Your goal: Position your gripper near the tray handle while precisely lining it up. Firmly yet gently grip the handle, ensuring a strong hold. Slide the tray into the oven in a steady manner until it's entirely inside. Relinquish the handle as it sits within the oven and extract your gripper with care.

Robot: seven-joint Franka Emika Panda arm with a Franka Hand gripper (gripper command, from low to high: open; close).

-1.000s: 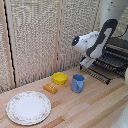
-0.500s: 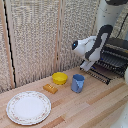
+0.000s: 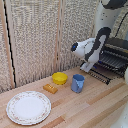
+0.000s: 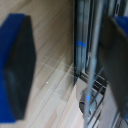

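A: What's near the oven (image 3: 116, 50), going left to right?

B: Plate (image 3: 28, 107) farthest from it, then yellow bowl (image 3: 60, 77), blue cup (image 3: 78, 82). Tray (image 3: 111, 62) sticks out the oven's front; tray handle (image 3: 98, 75) just below the gripper (image 3: 86, 67).

A: Gripper state?

B: Wide open, holding nothing; fingers (image 4: 18, 70) straddle the bars.

A: Handling?

B: Prob. light, stiff wire, thin and slick. Grab the handle mid-bar, squarely, so it won't skew.

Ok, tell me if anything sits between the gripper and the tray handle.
Nothing visible does. In the wrist view the gripper has its fingers spread, with the tray handle bar showing in the gap between them; bare table and the oven's dark frame and metal rods lie beside it.
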